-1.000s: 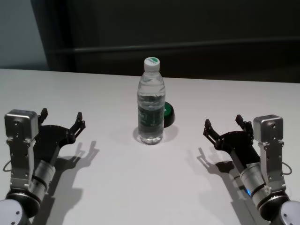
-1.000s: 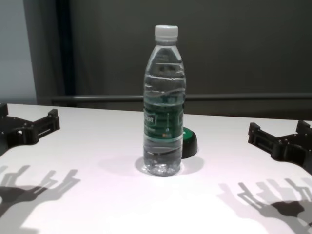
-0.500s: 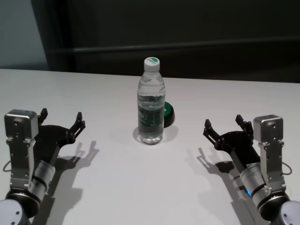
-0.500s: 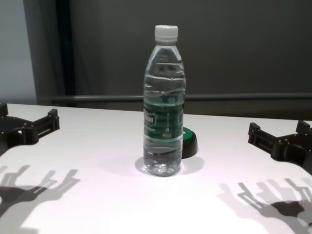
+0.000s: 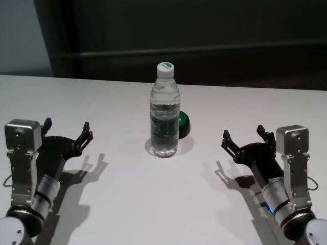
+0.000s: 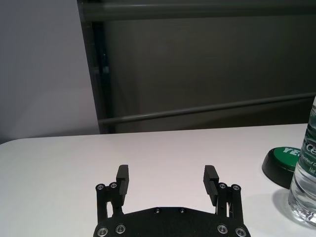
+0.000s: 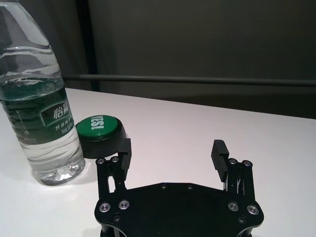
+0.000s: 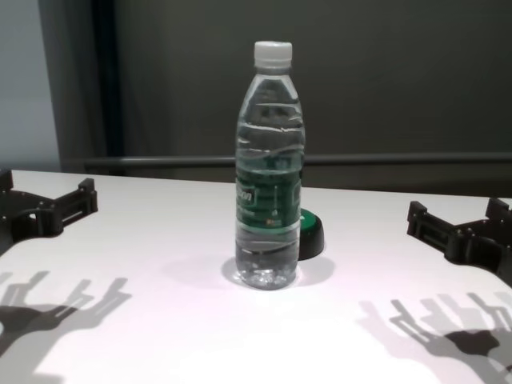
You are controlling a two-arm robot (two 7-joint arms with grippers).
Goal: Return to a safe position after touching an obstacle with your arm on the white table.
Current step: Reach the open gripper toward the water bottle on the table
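The obstacle, a clear water bottle (image 5: 164, 115) with a white cap and a green label band, stands upright in the middle of the white table (image 5: 153, 204). It also shows in the chest view (image 8: 270, 176), the right wrist view (image 7: 37, 94) and at the edge of the left wrist view (image 6: 306, 182). My left gripper (image 5: 67, 129) is open and empty, low over the table well to the left of the bottle. My right gripper (image 5: 243, 133) is open and empty, well to the right of it. Neither touches the bottle.
A low round black puck with a green top (image 5: 182, 124) sits just behind and to the right of the bottle, seen too in the right wrist view (image 7: 99, 133). A dark wall with a rail (image 5: 204, 51) runs behind the table's far edge.
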